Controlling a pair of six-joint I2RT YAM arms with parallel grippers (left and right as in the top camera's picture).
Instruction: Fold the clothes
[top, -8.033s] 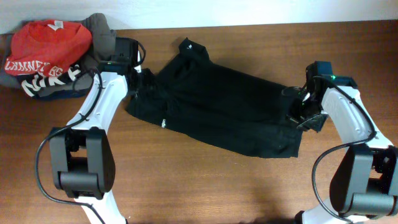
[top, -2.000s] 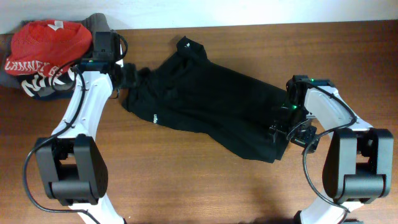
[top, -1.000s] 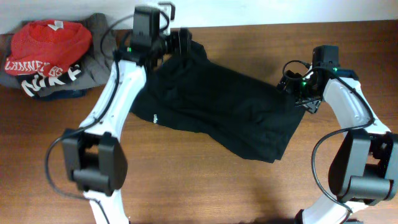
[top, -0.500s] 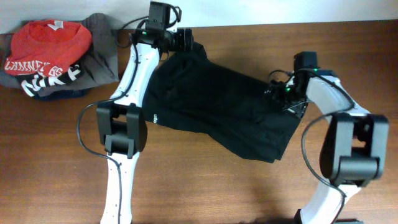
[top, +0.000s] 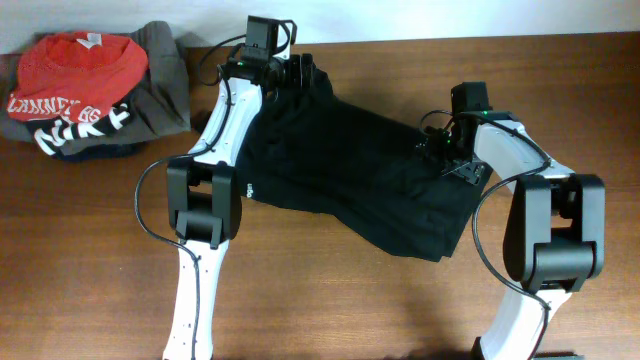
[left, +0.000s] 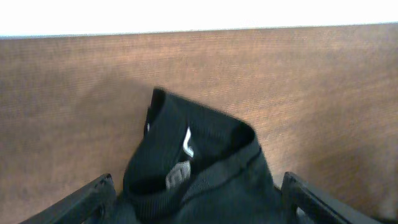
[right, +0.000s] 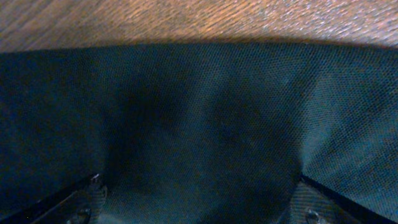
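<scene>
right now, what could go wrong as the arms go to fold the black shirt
1. The left gripper stands open over the collar, close to the far edge of the table; a shallow pinch there could slip off.
2. The right gripper is open on smooth fabric of the black shirt; it may catch several layers at once.
3. The shirt lies slanted, so the fold may come out crooked.

Looks a robotics lab: left arm (top: 222, 115) and right arm (top: 515, 150) at a wooden table (top: 330, 300); white wall (top: 420, 18) behind.
</scene>
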